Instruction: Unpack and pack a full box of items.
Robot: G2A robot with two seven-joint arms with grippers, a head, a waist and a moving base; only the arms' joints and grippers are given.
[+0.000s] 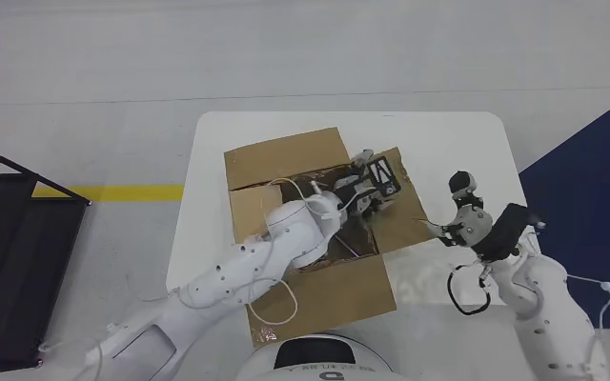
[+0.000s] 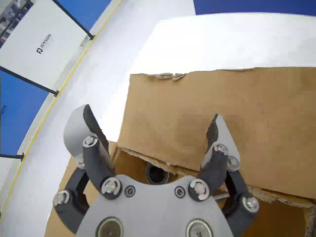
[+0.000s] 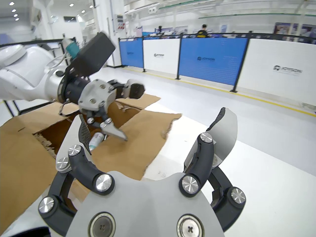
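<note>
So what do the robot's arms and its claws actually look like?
The left arm and right arm are smooth white rounded tubes, with a thin white cable looping along the left and a black cable on the right. The left gripper and right gripper each have a grey metal plate, black links with silver bolts, and two curved grey fingers with black textured pads.

L gripper, jaws wide, over cardboard box

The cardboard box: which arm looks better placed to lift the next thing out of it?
Probably the left: the left pincer hangs open over the opening of the box, close to a small bottle. The right pincer, also open, sits off to the side over the table, beside a flap.
</note>
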